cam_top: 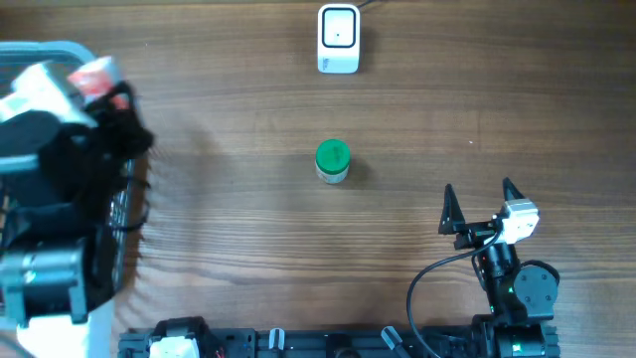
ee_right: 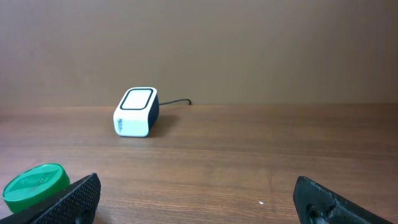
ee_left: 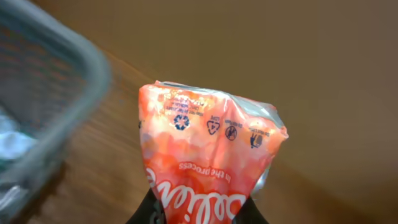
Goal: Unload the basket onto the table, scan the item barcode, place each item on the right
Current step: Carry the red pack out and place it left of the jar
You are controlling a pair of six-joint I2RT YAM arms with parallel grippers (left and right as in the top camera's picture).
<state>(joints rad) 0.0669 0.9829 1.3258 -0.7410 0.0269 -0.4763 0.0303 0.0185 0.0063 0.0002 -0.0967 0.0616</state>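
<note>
While left hand (ee_left: 199, 214) is pinching orange snack packet (ee_left: 208, 155) by one end, beside basket rim (ee_left: 93, 68), you are handling light, crinkly, slippery film: crushing risk. Right hand (cam_top: 482, 204) is hanging open.

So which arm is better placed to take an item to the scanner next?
Left: the left gripper is shut on the orange packet, lifted beside the basket; the right gripper stands open and empty.
</note>
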